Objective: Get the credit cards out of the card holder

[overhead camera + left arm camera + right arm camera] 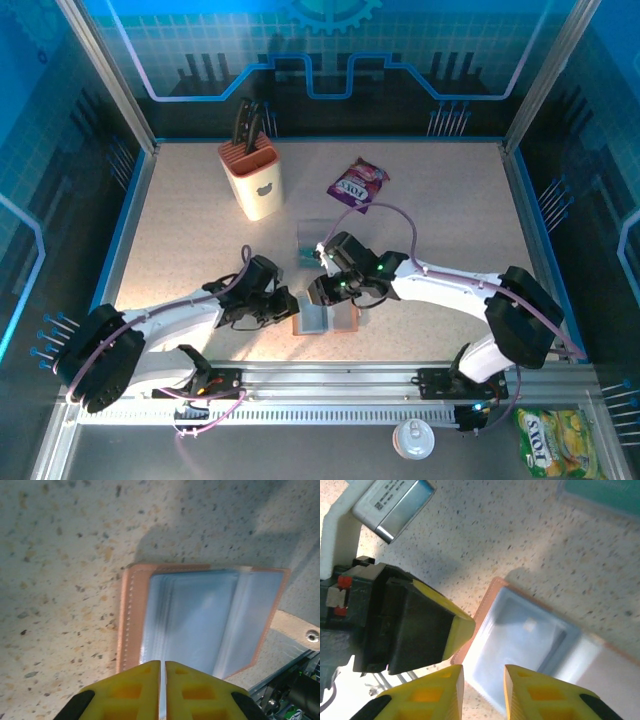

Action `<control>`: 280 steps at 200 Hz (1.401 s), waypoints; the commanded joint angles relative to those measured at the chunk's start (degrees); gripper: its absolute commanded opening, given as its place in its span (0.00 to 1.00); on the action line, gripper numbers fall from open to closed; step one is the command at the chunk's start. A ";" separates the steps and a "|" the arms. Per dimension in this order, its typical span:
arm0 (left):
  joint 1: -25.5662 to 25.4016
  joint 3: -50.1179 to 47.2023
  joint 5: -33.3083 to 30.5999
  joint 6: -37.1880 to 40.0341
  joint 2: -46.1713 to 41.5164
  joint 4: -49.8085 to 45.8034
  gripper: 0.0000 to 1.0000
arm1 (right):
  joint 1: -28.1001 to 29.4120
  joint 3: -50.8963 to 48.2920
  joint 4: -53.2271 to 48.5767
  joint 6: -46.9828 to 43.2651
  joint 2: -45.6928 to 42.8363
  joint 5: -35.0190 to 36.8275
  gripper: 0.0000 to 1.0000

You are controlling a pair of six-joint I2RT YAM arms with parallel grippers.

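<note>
Yellow fingers (pixel 125 692) of the left hand (pixel 163 669), pressed together, sit at the open card holder (pixel 131 622); right hand (pixel 483 677) hovers slightly spread. Sleeves (pixel 195 622) likely limp, slick: pinch stiff card edges.

arms (pixel 450 285) white, black joints | cables (pixel 390 207) purple | claw fingers (pixel 200 692) yellow

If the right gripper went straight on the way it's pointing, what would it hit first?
Most likely the open card holder: the right gripper points down onto its inside, just beyond the fingers, though depth is hard to judge.
</note>
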 commanded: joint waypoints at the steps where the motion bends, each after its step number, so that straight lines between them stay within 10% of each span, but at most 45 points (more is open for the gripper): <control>1: 0.32 -0.46 1.08 1.04 0.50 0.61 0.12 | 1.66 -0.91 3.09 5.46 0.89 -1.39 0.29; 280: 0.37 -1.81 -0.91 0.38 3.24 1.71 0.11 | 3.23 -2.02 5.95 7.38 7.41 -4.45 0.25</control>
